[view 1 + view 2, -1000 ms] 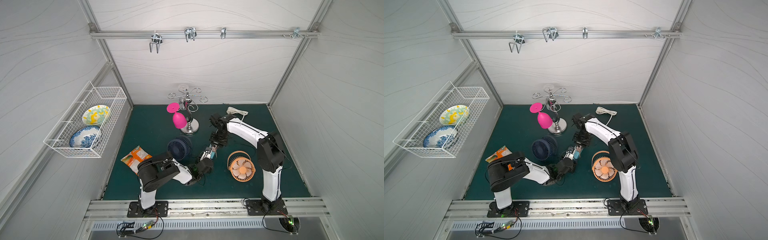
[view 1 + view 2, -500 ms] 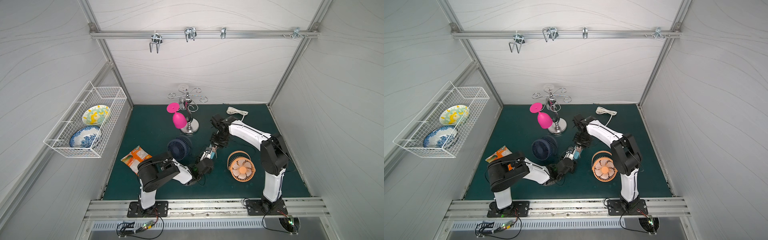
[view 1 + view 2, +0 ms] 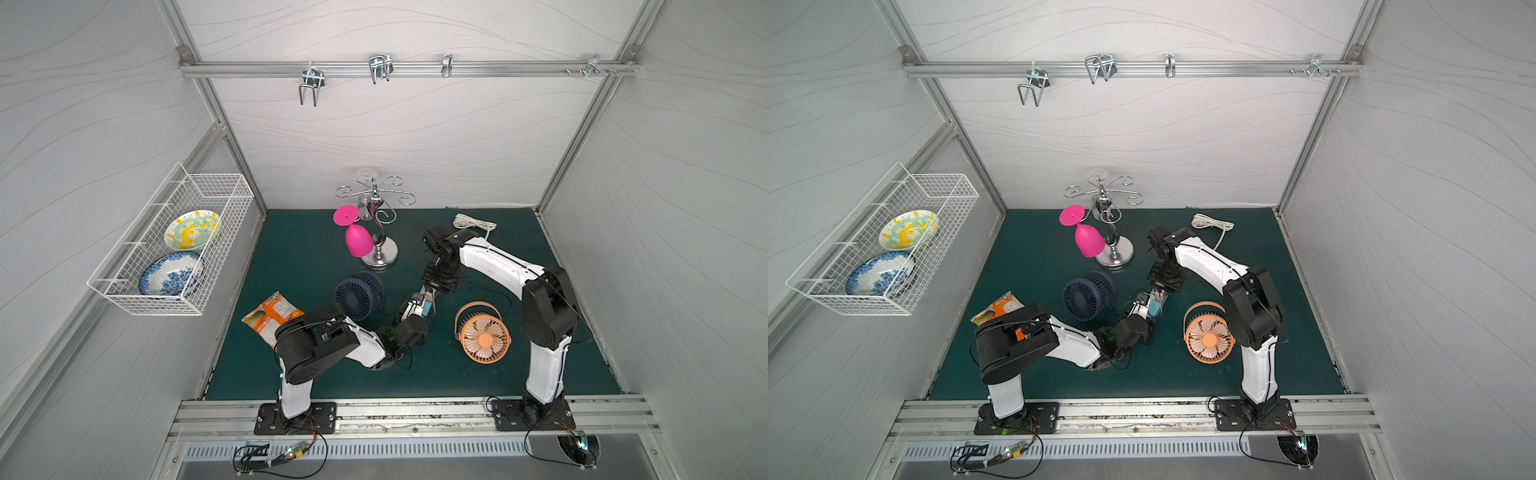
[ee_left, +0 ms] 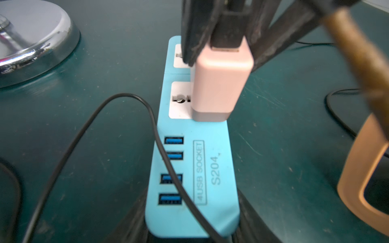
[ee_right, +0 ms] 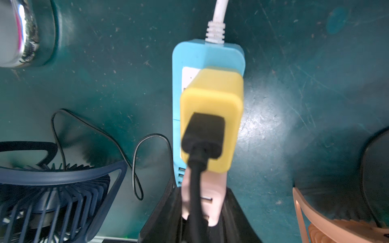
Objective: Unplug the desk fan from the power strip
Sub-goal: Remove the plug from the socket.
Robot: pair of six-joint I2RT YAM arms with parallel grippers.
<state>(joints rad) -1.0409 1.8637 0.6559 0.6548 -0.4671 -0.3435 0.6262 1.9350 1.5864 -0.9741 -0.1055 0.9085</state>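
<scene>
A robotics lab test cell: white panel walls (image 3: 415,137) framed in aluminium profile (image 3: 586,129), a rail of metal hooks (image 3: 519,68) overhead, a dark green mat (image 3: 299,257) for a floor. A left arm (image 3: 361,347) and a right arm (image 3: 494,264) are bolted to a slotted front rail (image 3: 415,411), loose wiring (image 3: 270,457) trailing below. Household props look staged: a wire basket (image 3: 218,193) holding plates (image 3: 170,276)

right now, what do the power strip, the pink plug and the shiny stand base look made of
Power strip: likely moulded plastic, matte light blue with printed lettering. Pink plug: plastic too, satin, soft highlights. Stand base: probably polished metal or chrome plating; it mirrors its surroundings.
</scene>
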